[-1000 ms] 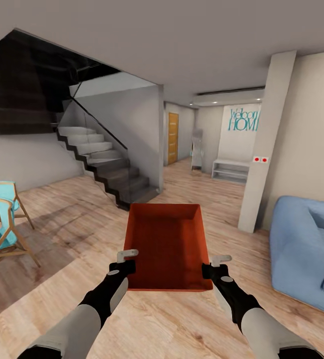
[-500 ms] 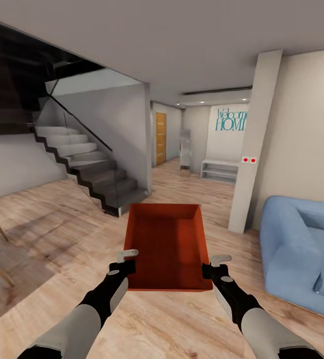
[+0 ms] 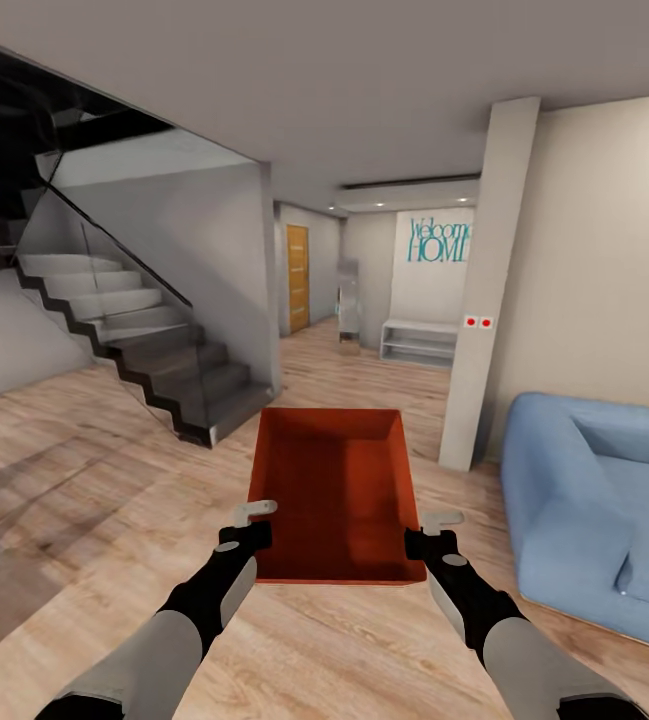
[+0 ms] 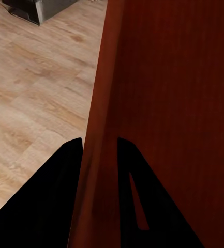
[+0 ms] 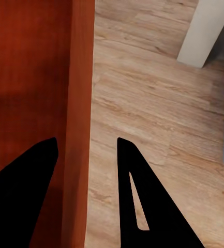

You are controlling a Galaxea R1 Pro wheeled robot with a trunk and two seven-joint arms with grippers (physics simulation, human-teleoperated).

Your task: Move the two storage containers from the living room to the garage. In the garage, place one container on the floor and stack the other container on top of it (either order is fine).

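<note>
One orange-red storage container (image 3: 334,485), open-topped and empty, hangs level in front of me above the light wood planks of the living room. My left gripper (image 3: 249,528) is shut on its left wall near the close corner. In the left wrist view the two dark fingers (image 4: 60,201) pinch that wall (image 4: 99,103). My right gripper (image 3: 434,533) grips the right wall. In the right wrist view it (image 5: 86,140) straddles the wall (image 5: 80,77), one finger inside and one outside. The garage is out of view.
A dark staircase (image 3: 154,350) with a glass rail rises at the left. A pale pillar (image 3: 479,300) and a blue sofa (image 3: 594,490) stand at the right. Between them a hallway leads to a wooden door (image 3: 297,278) and a white shelf (image 3: 419,342).
The whole view has swung to the right: the turquoise chairs left the picture and more of the sofa shows. The container and both grippers hold the same place before me.
</note>
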